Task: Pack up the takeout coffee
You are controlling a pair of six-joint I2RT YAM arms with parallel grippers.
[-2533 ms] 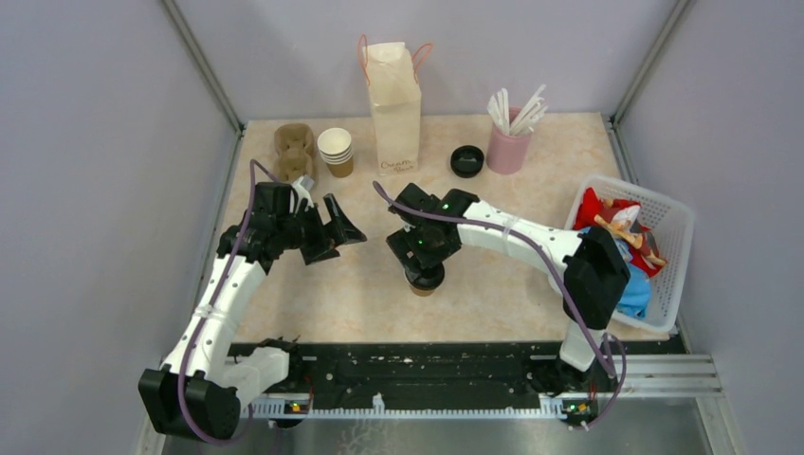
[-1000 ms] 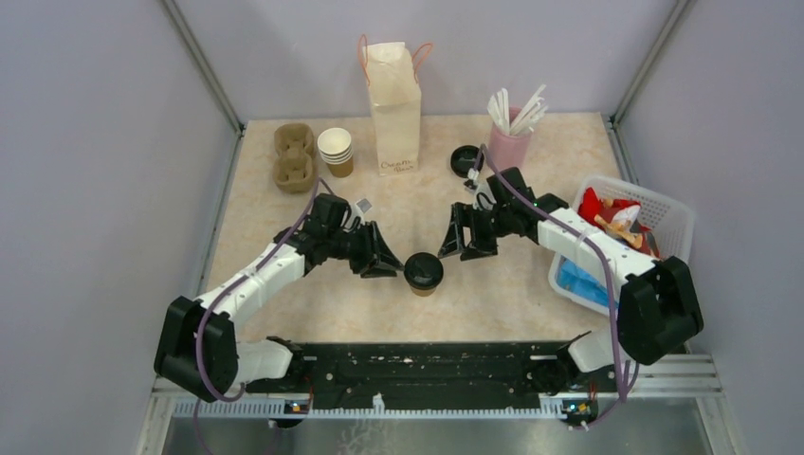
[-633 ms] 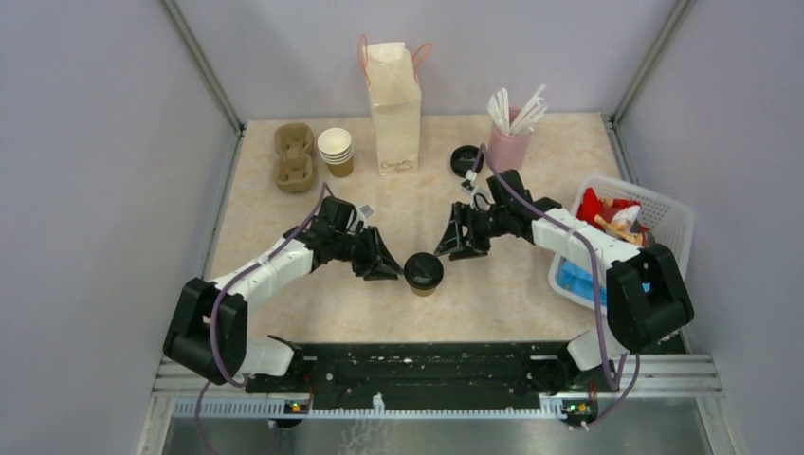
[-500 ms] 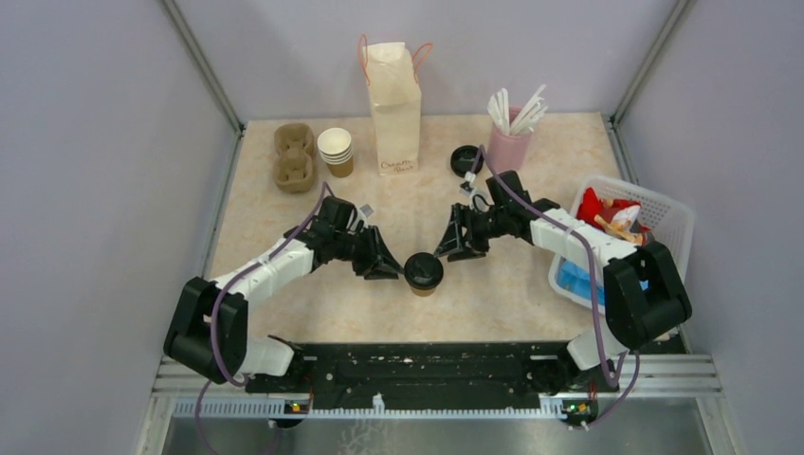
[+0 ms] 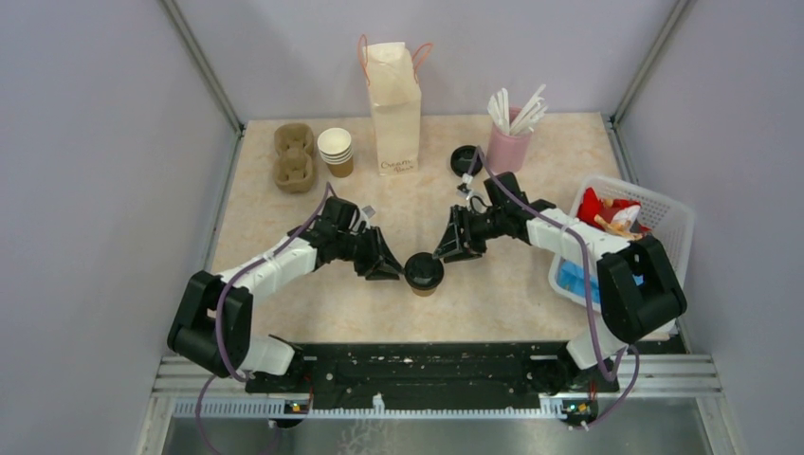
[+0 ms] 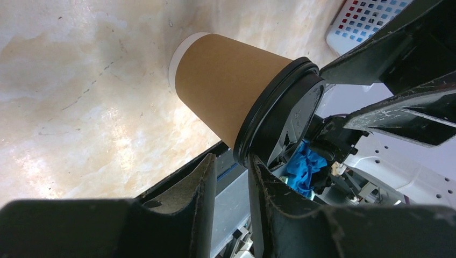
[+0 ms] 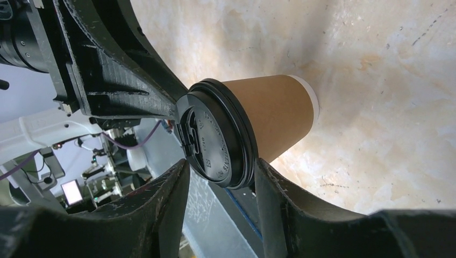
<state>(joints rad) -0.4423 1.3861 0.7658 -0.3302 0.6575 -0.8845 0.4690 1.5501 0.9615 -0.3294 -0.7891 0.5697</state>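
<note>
The takeout coffee (image 5: 424, 272), a brown paper cup with a black lid, stands upright on the table between my two grippers. My left gripper (image 5: 384, 266) is at its left; in the left wrist view its jaws (image 6: 231, 162) keep a narrow, empty gap, and one fingertip (image 6: 254, 164) touches the lid's rim (image 6: 269, 123). From the right, my right gripper (image 5: 446, 249) reaches in. Its fingers (image 7: 221, 167) are open and straddle the lower edge of the lid (image 7: 215, 137), one pad (image 7: 261, 169) at the rim, the other apart from it.
At the back stand a white paper bag (image 5: 393, 104), stacked lidless cups (image 5: 336, 150), a cardboard cup carrier (image 5: 294, 156), a loose black lid (image 5: 465, 159) and a pink cup of straws (image 5: 509, 142). A white basket (image 5: 654, 197) with toys sits at the right edge.
The right gripper left the cup's top, swung right, then came back in low with its jaws narrowing round the lid. The left gripper slid from the back left up to the cup.
</note>
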